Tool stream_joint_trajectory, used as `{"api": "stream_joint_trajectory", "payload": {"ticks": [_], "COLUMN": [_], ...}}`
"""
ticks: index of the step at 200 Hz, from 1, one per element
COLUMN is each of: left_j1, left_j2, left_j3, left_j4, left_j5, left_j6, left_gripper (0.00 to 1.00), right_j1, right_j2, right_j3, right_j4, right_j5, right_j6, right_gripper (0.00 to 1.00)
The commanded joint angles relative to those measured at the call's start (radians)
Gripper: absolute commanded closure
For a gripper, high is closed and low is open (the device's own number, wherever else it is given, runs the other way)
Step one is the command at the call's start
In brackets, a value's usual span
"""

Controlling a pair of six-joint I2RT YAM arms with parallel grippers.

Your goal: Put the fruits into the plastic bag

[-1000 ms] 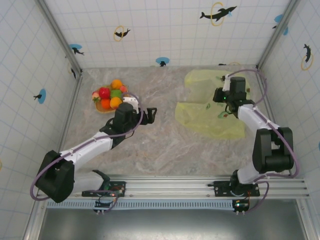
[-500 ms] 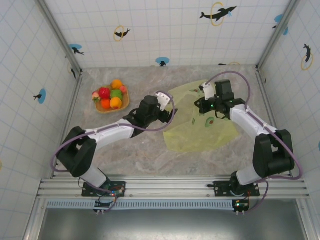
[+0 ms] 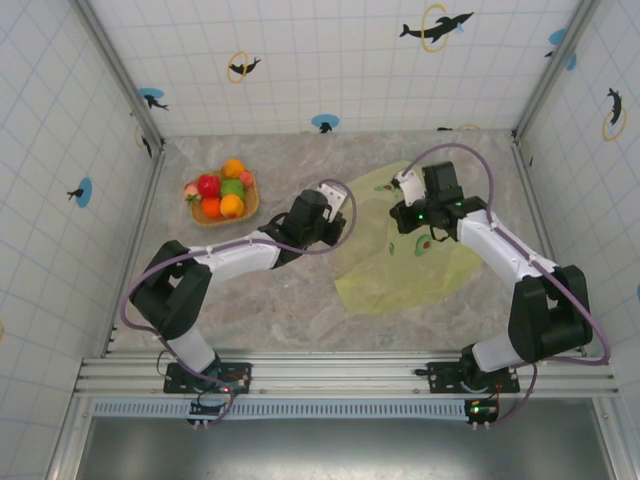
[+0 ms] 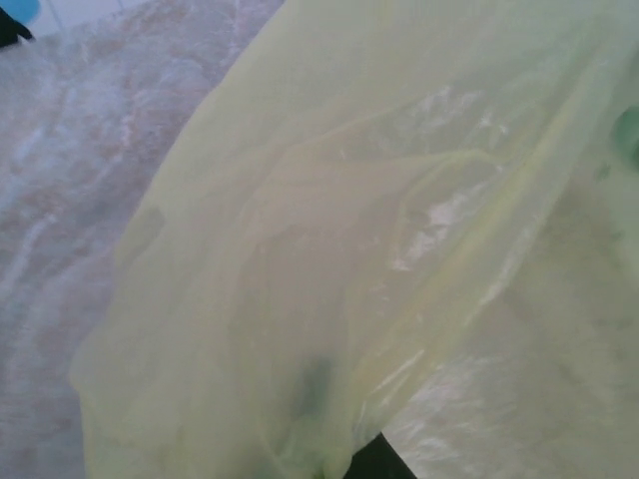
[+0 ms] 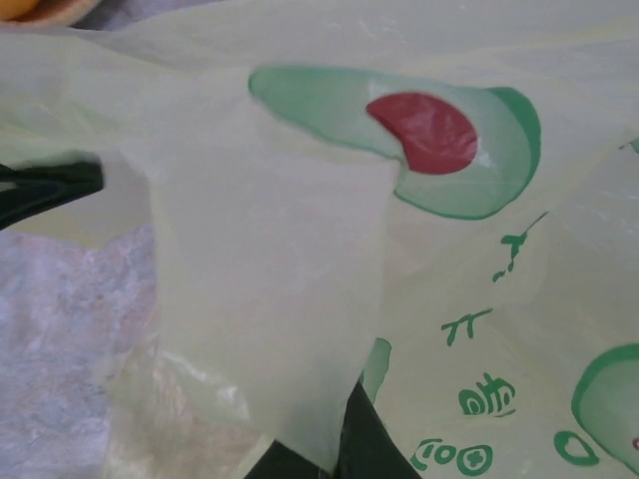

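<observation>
Advanced slightly rightward, the left gripper (image 3: 343, 213), like the right gripper (image 3: 400, 218), appears clamped on the plastic bag (image 3: 390, 285), well apart from the fruits (image 3: 222, 195).

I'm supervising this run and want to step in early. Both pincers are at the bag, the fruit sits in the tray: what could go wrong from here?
1. The plastic bag looks flat, no open mouth visible; dropped fruit could roll off it.
2. Film hangs close against both wrist cameras, so the left pincer and right pincer may snag or tear it unseen.
3. The fruits are piled in the tray; grabbing one may knock others out.
</observation>
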Motion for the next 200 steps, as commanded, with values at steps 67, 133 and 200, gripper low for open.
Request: {"api": "stream_joint_trajectory", "payload": {"ticks": [67, 133, 200], "left_j1": [0.003, 0.002, 0.003], "left_j2": [-0.132, -0.152, -0.172], "left_j3": [-0.018, -0.023, -0.050], "left_j4": [0.012, 0.031, 0.045], "left_j5": [0.185, 0.206, 0.218], "left_j6": [-0.580, -0.630, -0.648], "left_gripper": [1.00, 1.00, 1.00], "right_j1": [0.242, 0.355, 0.435], "right_j2": [-0.130, -0.258, -0.111], "right_j3": [-0.117, -0.402, -0.518], "right_j4": [0.179, 0.478, 0.750], "right_j5": [0.475, 0.499, 0.665], "right_j6": [0.201, 0.301, 0.338], "right_gripper": [0.56, 0.38, 0.15]}}
